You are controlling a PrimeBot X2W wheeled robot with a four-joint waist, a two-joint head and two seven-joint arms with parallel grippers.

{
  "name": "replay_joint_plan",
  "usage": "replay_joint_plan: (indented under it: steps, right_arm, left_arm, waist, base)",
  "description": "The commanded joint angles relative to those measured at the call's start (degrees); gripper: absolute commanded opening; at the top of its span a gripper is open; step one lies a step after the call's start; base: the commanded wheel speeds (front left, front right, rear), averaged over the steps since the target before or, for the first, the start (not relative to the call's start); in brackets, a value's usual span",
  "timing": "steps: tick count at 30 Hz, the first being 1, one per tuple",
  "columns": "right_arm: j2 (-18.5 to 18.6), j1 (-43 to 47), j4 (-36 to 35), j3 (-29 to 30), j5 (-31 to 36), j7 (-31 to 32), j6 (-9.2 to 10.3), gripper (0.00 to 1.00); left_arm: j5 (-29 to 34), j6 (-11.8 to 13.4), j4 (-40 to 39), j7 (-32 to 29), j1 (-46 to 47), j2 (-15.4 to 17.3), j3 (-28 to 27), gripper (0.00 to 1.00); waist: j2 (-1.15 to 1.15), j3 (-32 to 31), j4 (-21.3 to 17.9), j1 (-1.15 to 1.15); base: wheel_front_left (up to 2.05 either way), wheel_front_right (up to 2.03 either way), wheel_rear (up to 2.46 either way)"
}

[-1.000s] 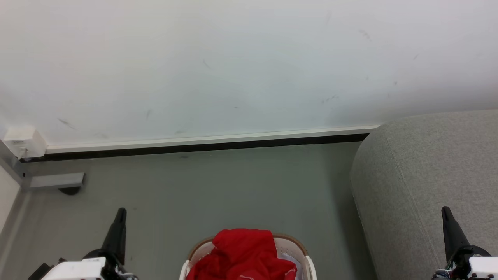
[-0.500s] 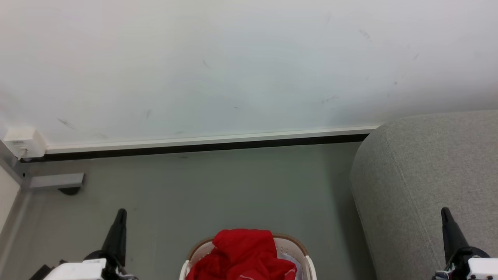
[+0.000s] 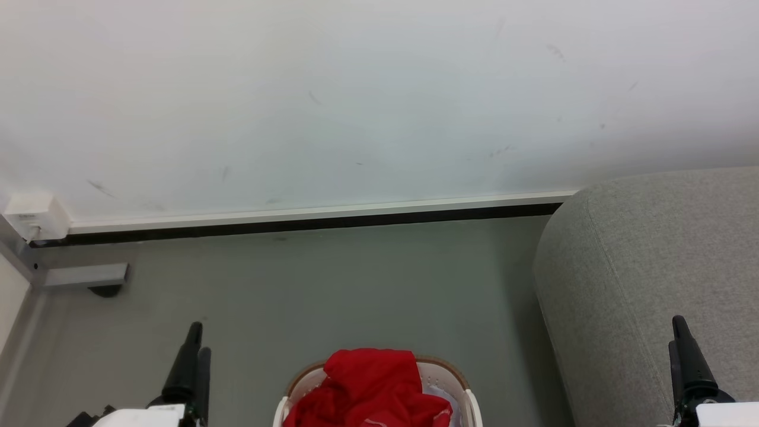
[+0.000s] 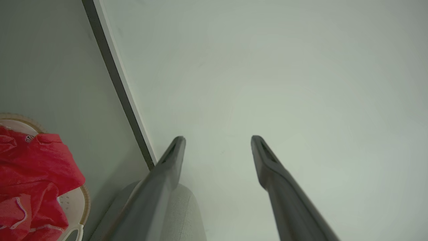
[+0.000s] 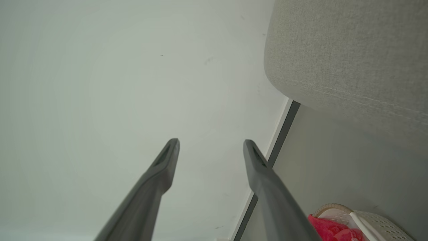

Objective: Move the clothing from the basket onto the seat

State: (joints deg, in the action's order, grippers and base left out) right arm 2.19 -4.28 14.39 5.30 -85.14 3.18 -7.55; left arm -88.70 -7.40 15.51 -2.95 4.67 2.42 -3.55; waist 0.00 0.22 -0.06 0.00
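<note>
Red clothing [image 3: 370, 388] heaped in the cream basket [image 3: 443, 372], bulging above the brown rim. A little white cloth tucked inside against the basket's right wall. White stitched hems on the red folds, seen from the left wrist. Basket standing on the grey-green floor [image 3: 356, 284], low and central in the head view.

Right of the basket, with a strip of floor between: the big grey seat [image 3: 640, 267], rounded at the edge, one seam line running down it.

Left of the basket and well apart from it: the left gripper [image 3: 200, 338], above the floor, fingers pointing away towards the wall [image 3: 356, 89]. Jaws spread wide, gripping nothing.

Right of the basket, further off than the near edge of the seat: the right gripper [image 3: 676, 332], in front of the grey upholstery in the head view. Jaws likewise spread wide, empty.

Beyond the basket: pale wall with faint scuffs, and a skirting board [image 3: 320, 216] at its foot, white above, dark below. Far left of the basket, low on the wall: a small white box [image 3: 35, 216].
</note>
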Motion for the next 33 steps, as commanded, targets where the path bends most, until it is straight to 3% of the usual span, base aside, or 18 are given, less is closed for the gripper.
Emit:
replay_joint_plan:
  steps: [1, 11, 22, 33]
  right_arm:
    - [1.0, -0.4, -1.8, -0.2, 4.0, -0.8, 0.01, 1.0]
    - [2.1, 0.1, -4.1, -2.4, 24.5, -3.3, 0.02, 1.0]
    - [2.3, 0.6, -3.5, -3.4, 37.6, -5.5, 0.03, 1.0]
    - [2.7, 1.0, -3.7, -4.4, 47.6, -7.7, 0.04, 1.0]
  left_arm:
    - [2.9, 0.2, -0.9, 0.6, 1.4, 0.3, 0.1, 1.0]
    - [19.1, 2.9, -2.5, 3.1, 1.4, 0.4, 1.7, 1.0]
    - [33.8, 4.2, -3.9, 5.3, 1.2, 0.6, 4.8, 1.0]
    - [43.7, 5.8, -5.0, 7.5, 0.8, 1.3, 6.8, 1.0]
  waist:
    - [0.0, 0.0, 0.0, 0.0]
    - [0.0, 0.3, -0.3, 0.0]
    - [0.0, 0.3, -0.2, 0.0]
    - [0.0, 0.2, -0.2, 0.0]
  base:
    - [0.0, 0.0, 0.0]
    - [0.0, 0.0, 0.0]
    - [0.0, 0.0, 0.0]
    - [0.0, 0.0, 0.0]
